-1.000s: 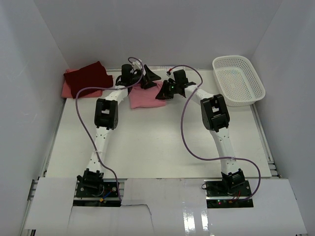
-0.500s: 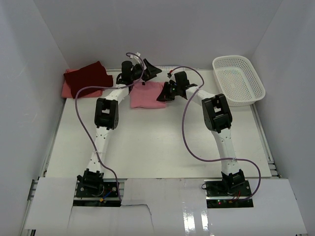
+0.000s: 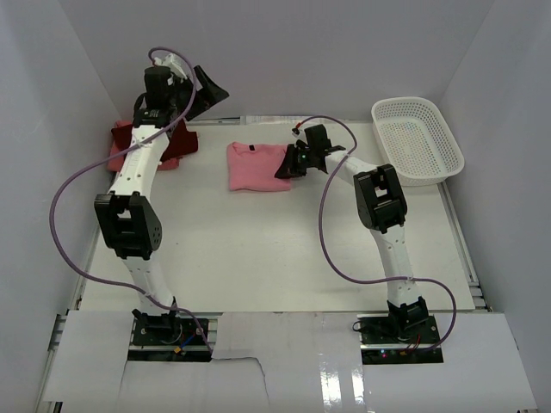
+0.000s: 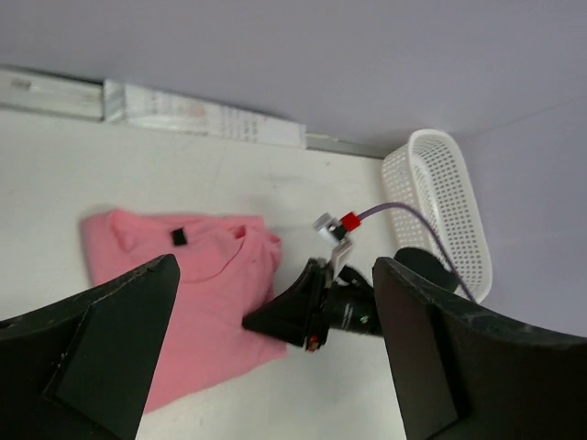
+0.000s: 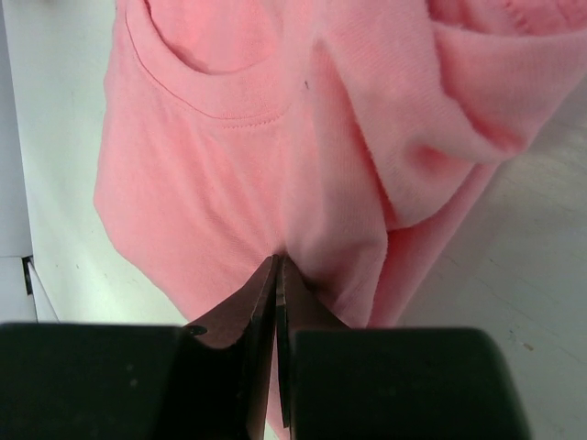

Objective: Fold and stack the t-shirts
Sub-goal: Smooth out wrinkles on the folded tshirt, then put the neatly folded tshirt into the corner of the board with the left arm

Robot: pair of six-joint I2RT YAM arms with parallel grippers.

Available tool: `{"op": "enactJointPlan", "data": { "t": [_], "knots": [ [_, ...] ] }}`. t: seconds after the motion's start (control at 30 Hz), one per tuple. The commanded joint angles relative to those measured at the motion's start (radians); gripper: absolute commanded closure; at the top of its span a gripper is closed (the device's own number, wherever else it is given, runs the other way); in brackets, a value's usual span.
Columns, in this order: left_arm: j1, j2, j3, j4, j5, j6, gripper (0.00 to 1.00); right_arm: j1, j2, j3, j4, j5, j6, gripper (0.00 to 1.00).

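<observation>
Right gripper (image 3: 287,166) closed tight, fingertips pressed against the right edge of the pink t-shirt (image 3: 256,165). From the wrist view the jaws meet in a thin line right at the cloth, and I cannot tell whether a layer is pinched between them or the tips merely touch it. Pink t-shirt lies flat on the table (image 3: 258,249), toward the back and about mid-width. It is folded into a compact rectangle with collar and label facing up, and a bunched, slightly lumpy fold runs along the side nearest the right gripper. It sits alone, well apart from the other two. At the back-left corner the maroon t-shirt (image 3: 179,146) rests on top of the salmon t-shirt (image 3: 116,157), whose edge shows underneath on the left. Both look folded, though the left arm crosses in front of part of the pile. Left gripper (image 3: 196,90) is lifted high above that corner, jaws spread wide, holding nothing, its camera looking down at the pink shirt and the right gripper. White mesh basket (image 3: 417,142) stands at the back-right with nothing in it. Judgement: folding looks close to finished on all three, with two already stacked. What remains is carrying the pink one across to the maroon-on-salmon pile, perhaps after tidying that lumpy right fold.
</observation>
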Motion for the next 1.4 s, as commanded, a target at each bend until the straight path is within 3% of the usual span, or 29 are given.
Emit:
{"op": "enactJointPlan", "data": {
  "t": [0.0, 0.23, 0.7, 1.3, 1.37],
  "knots": [
    [0.054, 0.02, -0.205, -0.234, -0.018, 0.065, 0.02, -0.001, -0.046, -0.002, -0.078, 0.018, -0.042, 0.92],
    [0.077, 0.017, -0.349, -0.234, -0.05, 0.097, 0.02, -0.001, -0.068, -0.005, -0.09, 0.018, -0.052, 0.92],
    [0.062, 0.152, -0.398, -0.172, 0.033, 0.053, 0.02, -0.001, -0.085, -0.052, -0.073, 0.01, -0.053, 0.92],
    [-0.084, 0.382, -0.359, -0.039, 0.082, -0.085, 0.02, 0.0, -0.092, -0.054, -0.063, 0.001, -0.044, 0.92],
    [-0.086, 0.388, -0.376, -0.027, 0.093, -0.101, 0.1, 0.0, -0.095, -0.057, -0.063, 0.003, -0.044, 0.92]
  ]
}}
